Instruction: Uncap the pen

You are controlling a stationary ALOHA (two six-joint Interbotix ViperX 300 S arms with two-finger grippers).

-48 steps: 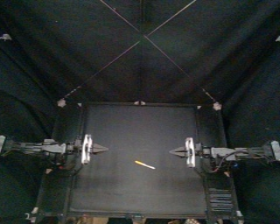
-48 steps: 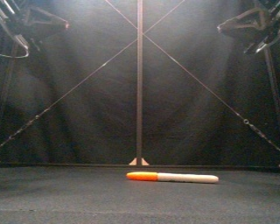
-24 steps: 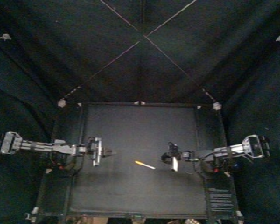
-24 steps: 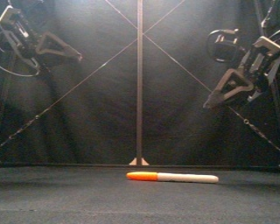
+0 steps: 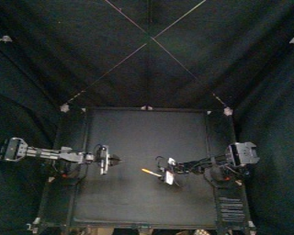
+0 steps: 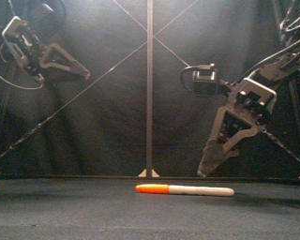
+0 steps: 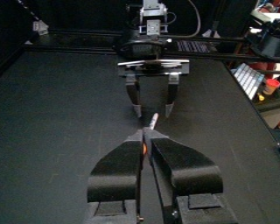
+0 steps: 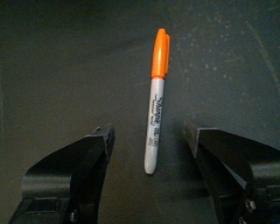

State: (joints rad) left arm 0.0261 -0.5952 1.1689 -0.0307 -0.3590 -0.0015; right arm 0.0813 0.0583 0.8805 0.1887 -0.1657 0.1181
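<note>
A marker pen (image 5: 147, 172) lies flat on the black table, a little in front of its middle. In the front view its orange cap (image 6: 153, 188) points left and its white barrel (image 6: 202, 190) right. My right gripper (image 5: 172, 172) hangs open just right of the pen, tilted down toward it and clear of the table (image 6: 210, 161). In the right wrist view the pen (image 8: 153, 114) lies between the wide-apart jaws (image 8: 149, 133), untouched. My left gripper (image 5: 104, 158) hovers high at the left (image 6: 67, 66); its jaws (image 7: 146, 136) stand a narrow slit apart, holding nothing.
Bare black table (image 5: 125, 128) surrounds the pen on all sides. In the left wrist view the right gripper (image 7: 150, 87) faces me across the table with the pen (image 7: 156, 119) below it.
The right arm has swung inward and down to the pen, its jaws opened wide. The left arm has shifted slightly inward and its jaws have parted a little.
</note>
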